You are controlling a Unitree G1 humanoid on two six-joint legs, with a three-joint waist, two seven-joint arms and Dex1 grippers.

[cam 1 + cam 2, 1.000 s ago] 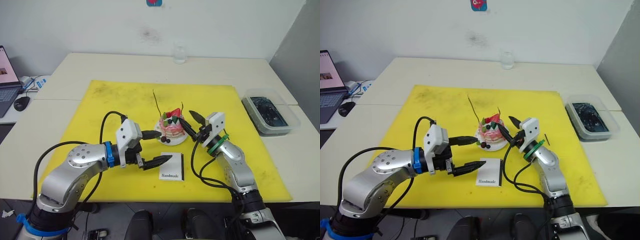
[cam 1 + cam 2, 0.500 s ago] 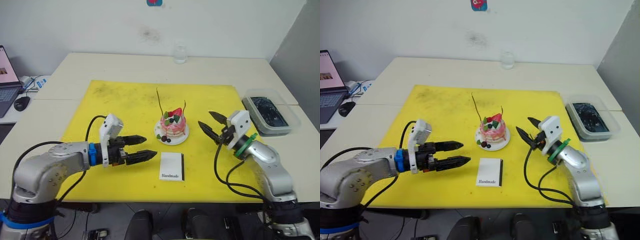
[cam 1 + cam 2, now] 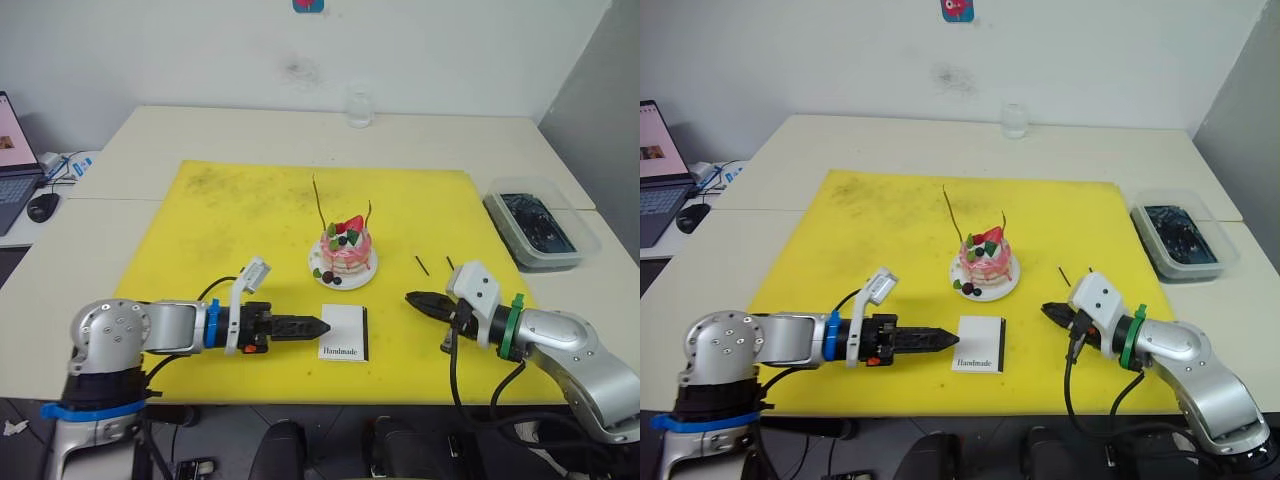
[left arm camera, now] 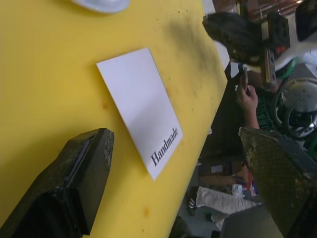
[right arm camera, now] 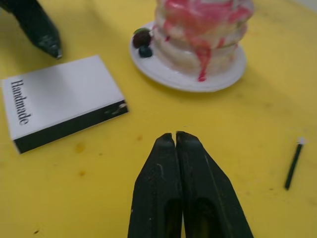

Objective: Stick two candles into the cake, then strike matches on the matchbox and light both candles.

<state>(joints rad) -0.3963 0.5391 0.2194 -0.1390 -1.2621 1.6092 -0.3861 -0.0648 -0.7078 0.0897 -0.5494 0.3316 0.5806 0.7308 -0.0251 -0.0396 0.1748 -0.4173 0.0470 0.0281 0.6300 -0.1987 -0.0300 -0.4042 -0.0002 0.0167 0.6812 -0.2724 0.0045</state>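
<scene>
The pink cake (image 3: pixel 345 250) sits on its white plate (image 3: pixel 362 279) in the middle of the yellow mat (image 3: pixel 220 220). Two thin candles (image 3: pixel 318 205) (image 3: pixel 368 215) stand upright in it. The white matchbox (image 3: pixel 344 331) lies flat just in front of the cake. Two short dark matches (image 3: pixel 422 265) (image 3: pixel 450 263) lie on the mat to the cake's right. My left gripper (image 3: pixel 318 325) is open and low, its tips at the matchbox's left edge. My right gripper (image 5: pixel 173 136) is shut on nothing, hovering low to the right of the matchbox and pointing toward it.
A clear container (image 3: pixel 540 228) with dark contents stands off the mat at the right. A glass (image 3: pixel 359 105) is at the table's far side. A laptop (image 3: pixel 10 160) and mouse (image 3: pixel 43 205) sit on the left.
Both arms drew back from the cake and dropped low over the mat's front. The right gripper closed. The left gripper's tips came up to the matchbox.
</scene>
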